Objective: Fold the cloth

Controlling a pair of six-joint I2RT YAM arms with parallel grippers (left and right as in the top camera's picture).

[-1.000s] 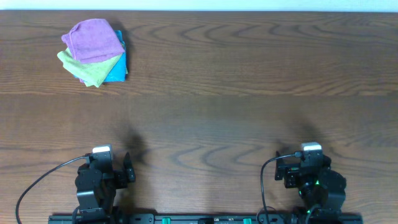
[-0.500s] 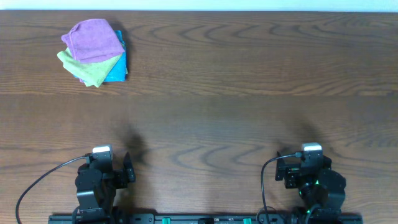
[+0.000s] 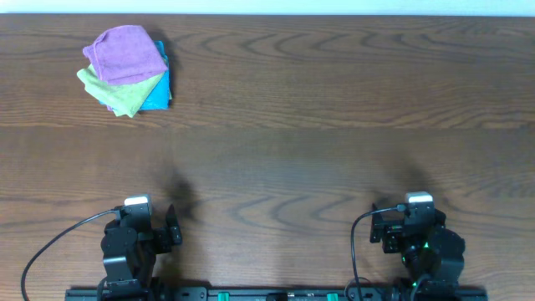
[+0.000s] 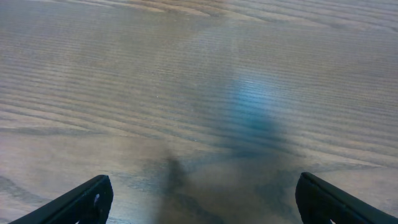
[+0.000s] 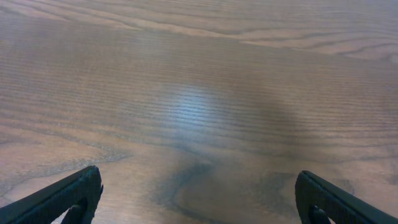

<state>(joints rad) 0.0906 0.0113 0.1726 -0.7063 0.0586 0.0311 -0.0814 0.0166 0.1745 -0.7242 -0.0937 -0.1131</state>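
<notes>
Far left on the surface (image 3: 334,100), purple cloth (image 3: 125,53) tops a small stack w/ green cloth (image 3: 125,96) & blue cloth (image 3: 159,94) under it. At the near edge, left tool (image 4: 208,196) & right tool (image 5: 199,196) are both released, fingers spread wide w/ nothing btwn, well apart from the stack.

The wooden table (image 3: 334,100) bears one pile of cloths (image 3: 125,88) far left.

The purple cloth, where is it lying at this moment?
In the overhead view the purple cloth lies at the far left of the table, on top of the light green cloth and the bright blue cloth.
</notes>
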